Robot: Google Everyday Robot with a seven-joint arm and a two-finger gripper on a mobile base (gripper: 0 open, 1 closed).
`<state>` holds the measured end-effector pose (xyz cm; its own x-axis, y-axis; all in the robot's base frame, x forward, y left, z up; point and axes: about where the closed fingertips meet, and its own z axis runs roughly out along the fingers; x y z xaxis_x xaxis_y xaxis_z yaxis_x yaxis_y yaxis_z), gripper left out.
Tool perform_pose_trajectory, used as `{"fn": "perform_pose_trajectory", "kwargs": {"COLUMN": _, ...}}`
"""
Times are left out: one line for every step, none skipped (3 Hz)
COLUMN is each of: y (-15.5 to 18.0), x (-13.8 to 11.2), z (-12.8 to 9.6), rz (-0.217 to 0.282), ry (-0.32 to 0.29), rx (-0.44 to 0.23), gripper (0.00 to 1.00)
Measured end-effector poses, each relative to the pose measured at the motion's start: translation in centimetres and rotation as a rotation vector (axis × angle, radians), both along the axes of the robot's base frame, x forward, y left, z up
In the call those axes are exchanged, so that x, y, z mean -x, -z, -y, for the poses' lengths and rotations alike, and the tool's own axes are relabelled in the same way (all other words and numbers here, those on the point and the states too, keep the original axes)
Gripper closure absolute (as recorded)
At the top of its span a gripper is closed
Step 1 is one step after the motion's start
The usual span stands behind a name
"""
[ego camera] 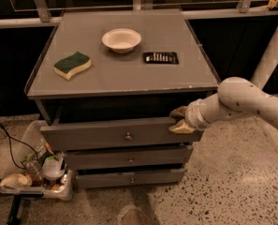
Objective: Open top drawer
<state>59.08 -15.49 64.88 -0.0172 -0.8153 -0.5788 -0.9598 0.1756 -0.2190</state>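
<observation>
The top drawer [106, 135] is the widest grey front, just under the cabinet top, with a small round metal knob [128, 136] at its centre. It stands pulled out a little, with a dark gap above it. My gripper [179, 120] comes in from the right on a white arm. It sits at the right end of the drawer front's top edge. One tan finger [178, 111] is behind the edge and the other is in front, so the edge lies between them.
Two slimmer drawers [129, 159] sit below. On the cabinet top are a white bowl [121, 39], a green and yellow sponge [72, 64] and a black packet [161, 57]. A clear bin of clutter [35, 172] and a cable lie at the lower left.
</observation>
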Motion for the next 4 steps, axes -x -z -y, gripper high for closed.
{"fn": "perform_pose_trajectory", "kwargs": {"y": 0.00, "x": 0.00, "z": 0.00, "rz": 0.000, "ry": 0.000, "rx": 0.000, "gripper": 1.00}}
{"fn": "perform_pose_trajectory", "kwargs": {"y": 0.00, "x": 0.00, "z": -0.01, "rz": 0.000, "ry": 0.000, "rx": 0.000, "gripper": 0.82}}
{"fn": "perform_pose_trajectory", "kwargs": {"y": 0.00, "x": 0.00, "z": -0.01, "rz": 0.000, "ry": 0.000, "rx": 0.000, "gripper": 0.59}}
{"fn": "perform_pose_trajectory", "kwargs": {"y": 0.19, "x": 0.35, "z": -0.05, "rz": -0.011, "ry": -0.015, "rx": -0.019, "gripper": 0.35}}
